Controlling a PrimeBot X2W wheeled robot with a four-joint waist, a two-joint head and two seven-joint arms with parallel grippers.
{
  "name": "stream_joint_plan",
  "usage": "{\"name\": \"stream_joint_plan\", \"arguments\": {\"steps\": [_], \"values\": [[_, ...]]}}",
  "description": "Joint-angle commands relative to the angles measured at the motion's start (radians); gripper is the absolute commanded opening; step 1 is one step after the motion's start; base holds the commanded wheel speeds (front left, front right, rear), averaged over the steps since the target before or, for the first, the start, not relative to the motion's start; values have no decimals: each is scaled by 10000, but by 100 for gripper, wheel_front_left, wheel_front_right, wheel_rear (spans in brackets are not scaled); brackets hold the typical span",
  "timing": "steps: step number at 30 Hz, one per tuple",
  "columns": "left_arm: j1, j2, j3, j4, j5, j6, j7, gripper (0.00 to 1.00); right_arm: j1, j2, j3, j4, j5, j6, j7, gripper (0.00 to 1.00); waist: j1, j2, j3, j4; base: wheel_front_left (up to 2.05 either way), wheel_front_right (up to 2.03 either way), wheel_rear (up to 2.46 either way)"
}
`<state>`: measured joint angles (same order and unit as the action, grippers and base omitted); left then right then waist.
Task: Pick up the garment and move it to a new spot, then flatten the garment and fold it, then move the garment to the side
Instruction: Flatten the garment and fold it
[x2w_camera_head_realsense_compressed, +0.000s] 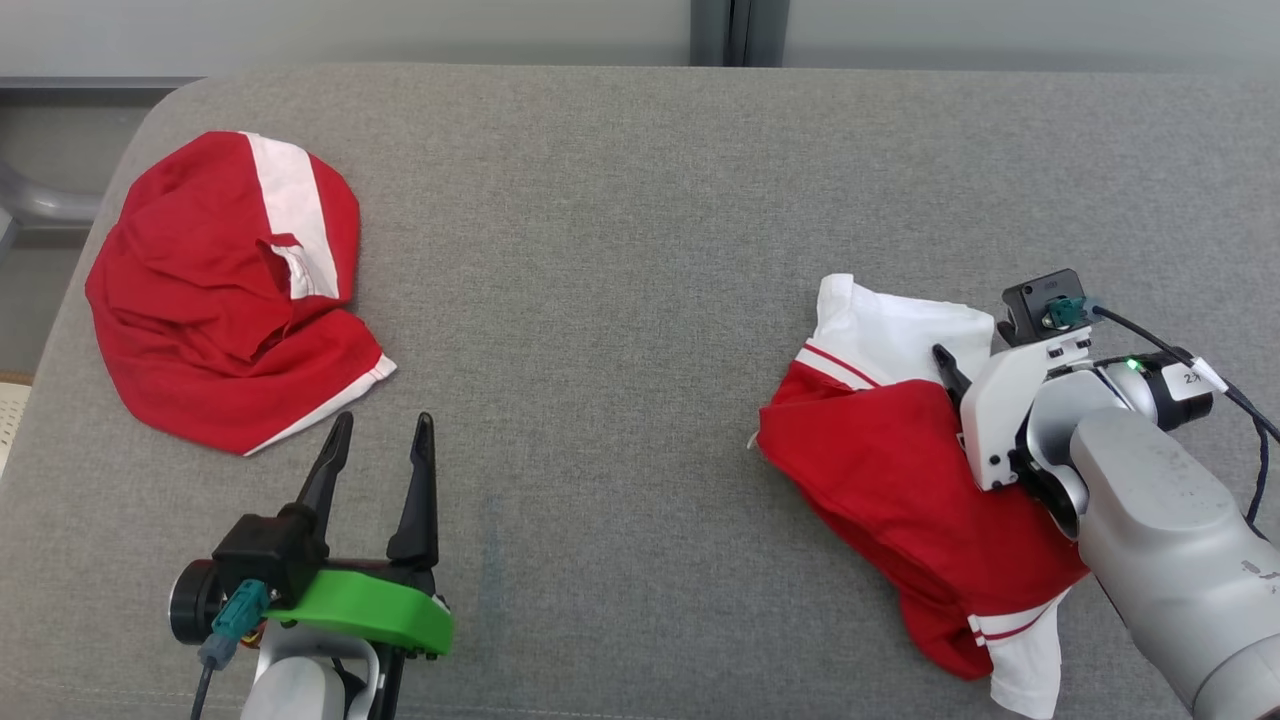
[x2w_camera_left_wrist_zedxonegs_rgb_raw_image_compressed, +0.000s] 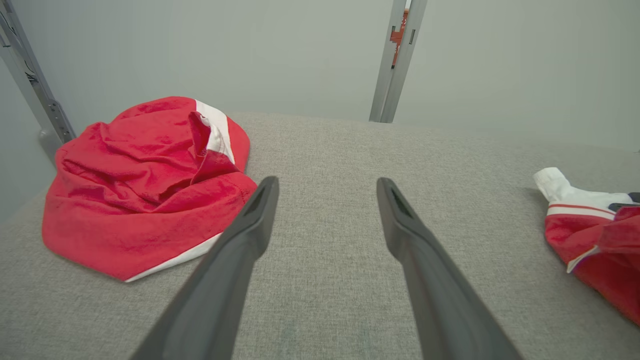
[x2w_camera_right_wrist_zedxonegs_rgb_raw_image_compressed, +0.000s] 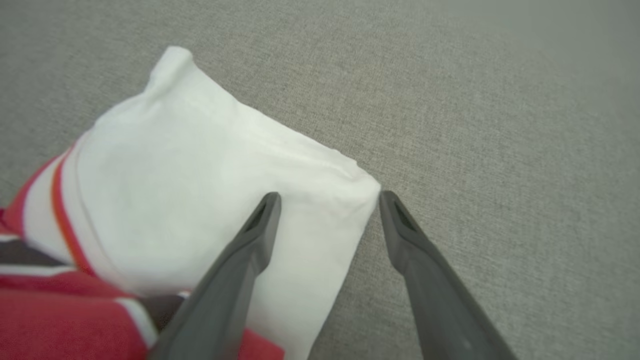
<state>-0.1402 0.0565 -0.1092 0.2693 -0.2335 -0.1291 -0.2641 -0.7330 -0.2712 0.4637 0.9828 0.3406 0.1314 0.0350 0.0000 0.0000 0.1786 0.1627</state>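
The sleeve corner (x2w_camera_right_wrist_zedxonegs_rgb_raw_image_compressed: 350, 190) of the right garment (x2w_camera_head_realsense_compressed: 880, 470) is straddled by the right jaws, spread wide and empty; the left jaws, also open, are set well apart.

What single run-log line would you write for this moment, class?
left gripper: open, empty | right gripper: open, at white sleeve corner of right garment, not gripped | left garment: crumpled, untouched

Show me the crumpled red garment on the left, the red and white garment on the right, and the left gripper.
Left red garment (x2w_camera_head_realsense_compressed: 200, 340): head view, on its red middle folds.
Right red and white garment (x2w_camera_head_realsense_compressed: 890, 460): head view, on its red panel.
Left gripper (x2w_camera_left_wrist_zedxonegs_rgb_raw_image_compressed: 327, 182): left wrist view, midway between fingertips.
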Motion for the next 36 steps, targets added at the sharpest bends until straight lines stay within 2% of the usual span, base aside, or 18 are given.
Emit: {"name": "stream_joint_plan", "arguments": {"steps": [1, 5, 6, 7, 12, 18, 26, 28, 36], "values": [[-183, -9, 3, 16, -6, -24, -5, 100, -108, -65, 79, 170, 190, -14, 153, 100, 0, 0, -5, 6, 0, 0, 0], [-183, -23, 8, 11, -19, -24, -5, 100, -31, 61, 436, 458, 813, -14, 734, 100, 0, 0, -31, 7, 0, 0, 0], [-170, -26, 12, 13, -20, -24, -5, 100, -37, 42, 521, 424, 966, -12, 747, 28, 0, 0, -46, 7, 0, 0, 0], [-156, -28, 17, 14, -21, -24, -5, 100, -63, 11, 611, 380, 1058, -12, 716, 0, 0, 0, -56, 2, 0, 0, 0], [-154, -38, 28, 13, -25, -25, -5, 100, -580, -367, 683, 239, 1360, -15, -4, 0, 0, 0, -73, -7, 0, 0, 0], [-172, -48, 14, 43, -34, -25, -5, 100, -1605, -862, 223, 664, 951, -15, -1479, 0, 0, 0, -121, 29, 0, 0, 0], [-1, -58, -14, 88, -96, -25, -5, 100, -1733, -635, 64, 1437, 1155, -17, -1850, 0, 0, 0, -264, 131, 0, 0, 0], [62, -59, 8, 110, -103, -25, -5, 100, -1643, -527, 47, 1463, 1213, -15, -2174, 100, 0, 0, -324, 103, 0, 0, 0], [272, -57, 249, 94, 43, -25, -5, 100, -999, -419, -84, 572, 1450, -15, -2988, 100, 0, 0, -691, -197, 0, 0, 0]]}}
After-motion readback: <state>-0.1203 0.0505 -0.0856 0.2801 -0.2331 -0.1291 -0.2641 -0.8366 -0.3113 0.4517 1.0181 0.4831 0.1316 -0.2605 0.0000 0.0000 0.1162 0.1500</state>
